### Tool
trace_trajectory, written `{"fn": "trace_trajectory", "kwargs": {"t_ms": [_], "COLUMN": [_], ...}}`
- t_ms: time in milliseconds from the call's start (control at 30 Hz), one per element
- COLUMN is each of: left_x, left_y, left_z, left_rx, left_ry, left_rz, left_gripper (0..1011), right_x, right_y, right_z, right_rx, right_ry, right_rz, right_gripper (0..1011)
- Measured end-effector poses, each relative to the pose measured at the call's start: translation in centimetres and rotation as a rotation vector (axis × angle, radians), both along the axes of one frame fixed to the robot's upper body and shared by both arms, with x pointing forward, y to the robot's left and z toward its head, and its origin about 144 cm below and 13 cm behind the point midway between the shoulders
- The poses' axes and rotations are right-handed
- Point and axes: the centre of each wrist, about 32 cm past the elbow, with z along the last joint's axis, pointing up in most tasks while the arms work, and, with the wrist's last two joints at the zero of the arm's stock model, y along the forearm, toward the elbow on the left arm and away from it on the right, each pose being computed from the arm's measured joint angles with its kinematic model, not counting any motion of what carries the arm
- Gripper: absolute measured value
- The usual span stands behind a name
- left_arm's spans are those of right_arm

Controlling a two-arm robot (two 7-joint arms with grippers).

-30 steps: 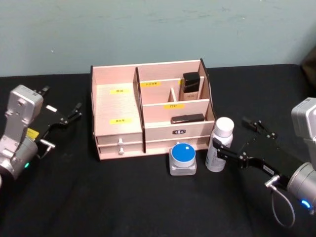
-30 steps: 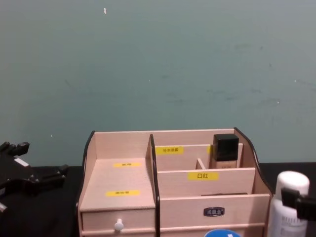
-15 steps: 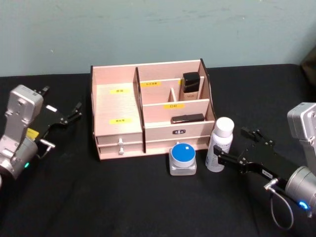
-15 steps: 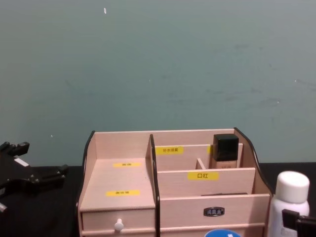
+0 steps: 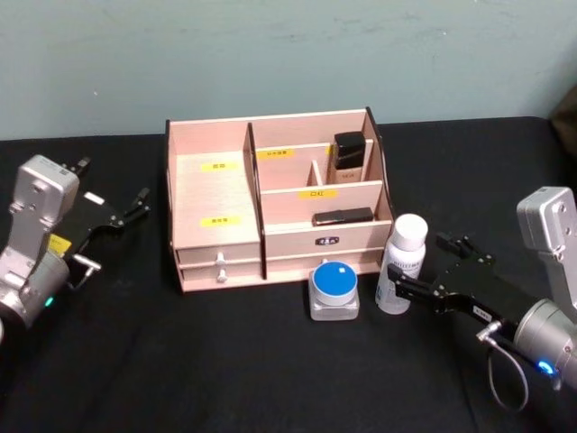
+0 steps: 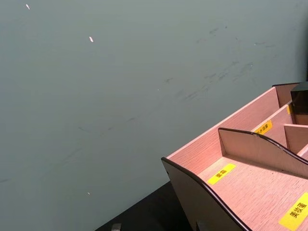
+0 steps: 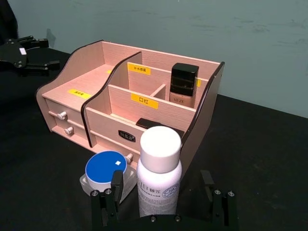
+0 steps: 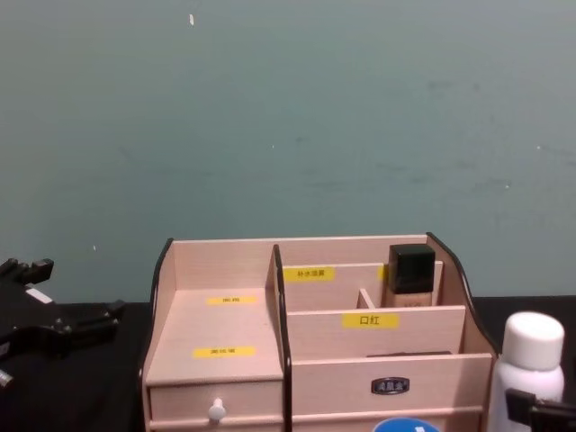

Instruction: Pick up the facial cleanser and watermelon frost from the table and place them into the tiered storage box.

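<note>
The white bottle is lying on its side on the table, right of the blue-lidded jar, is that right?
No, the white bottle stands upright on the table, right of the blue-lidded jar, inside the open right end effector; the right wrist view shows it.

The tiered storage box [image 6: 250, 168] is seen from one end: pale wood, a dark-edged curved side wall nearest, a second curved divider [image 6: 262, 147] beyond it. Two yellow labels lie on the step between them, and a black-topped item [image 6: 301, 98] stands in a farther compartment. Behind the box is a teal wall [image 6: 120, 86] with faint scuffs and a few white specks, and a black table [image 6: 144, 214] shows beside it.
</note>
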Motion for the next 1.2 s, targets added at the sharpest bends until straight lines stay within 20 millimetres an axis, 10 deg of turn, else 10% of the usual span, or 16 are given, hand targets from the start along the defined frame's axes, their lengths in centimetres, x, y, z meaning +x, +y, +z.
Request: {"fn": "trace_trajectory", "kwargs": {"t_ms": [1200], "left_x": [0.0], "left_y": [0.0], "left_z": [0.0], "left_rx": [0.0], "left_ry": [0.0], "left_rz": [0.0], "left_gripper": [1009], "right_x": [3.4], "right_y": [0.7], "right_z": [-1.1], "right_rx": [0.01], "right_ry": [-0.015], "right_rz": [0.058], "right_gripper": [1002]}}
